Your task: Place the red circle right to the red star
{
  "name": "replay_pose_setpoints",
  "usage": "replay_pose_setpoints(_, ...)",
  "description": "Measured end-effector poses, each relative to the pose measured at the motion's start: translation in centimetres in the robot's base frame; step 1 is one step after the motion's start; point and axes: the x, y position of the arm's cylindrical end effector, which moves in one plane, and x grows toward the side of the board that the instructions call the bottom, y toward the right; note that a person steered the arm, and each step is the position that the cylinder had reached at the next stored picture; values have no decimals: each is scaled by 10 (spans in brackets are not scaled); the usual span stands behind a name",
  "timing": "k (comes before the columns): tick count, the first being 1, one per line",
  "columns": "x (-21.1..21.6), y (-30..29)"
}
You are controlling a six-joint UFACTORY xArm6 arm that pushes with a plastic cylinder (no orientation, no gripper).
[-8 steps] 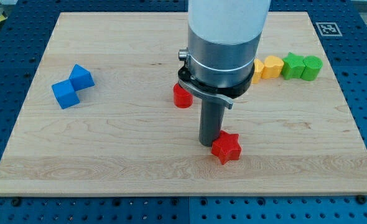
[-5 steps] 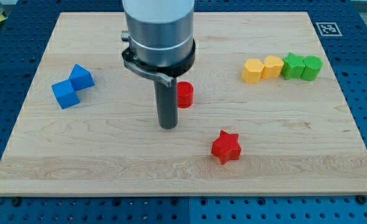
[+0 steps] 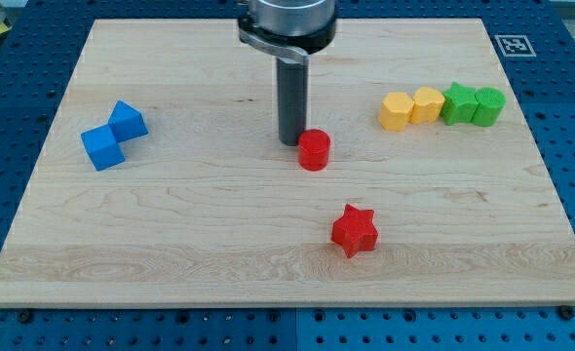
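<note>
The red circle [image 3: 314, 150] sits near the middle of the wooden board [image 3: 171, 234]. The red star [image 3: 354, 230] lies below it and a little to the view's right. My tip [image 3: 289, 142] stands right at the circle's upper left edge, touching or nearly touching it. The rod rises from there to the view's top.
Two blue blocks [image 3: 113, 135] sit touching at the view's left. At the upper right stands a row of two yellow blocks [image 3: 411, 106] and two green blocks [image 3: 473, 103].
My tip went from beside the star to the circle's lower left, then up to its upper left. The red circle has shifted right and slightly down. The star has not moved.
</note>
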Motion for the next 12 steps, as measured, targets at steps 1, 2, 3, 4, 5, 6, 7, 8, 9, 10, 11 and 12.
replay_pose_setpoints(1, 15, 14)
replay_pose_setpoints(2, 19, 39)
replay_pose_setpoints(3, 24, 68)
replay_pose_setpoints(4, 31, 93)
replay_pose_setpoints(5, 33, 97)
replay_pose_setpoints(6, 27, 87)
replay_pose_setpoints(7, 28, 82)
replay_pose_setpoints(8, 52, 82)
replay_pose_setpoints(9, 52, 79)
replay_pose_setpoints(10, 51, 50)
replay_pose_setpoints(11, 61, 62)
replay_pose_setpoints(12, 73, 89)
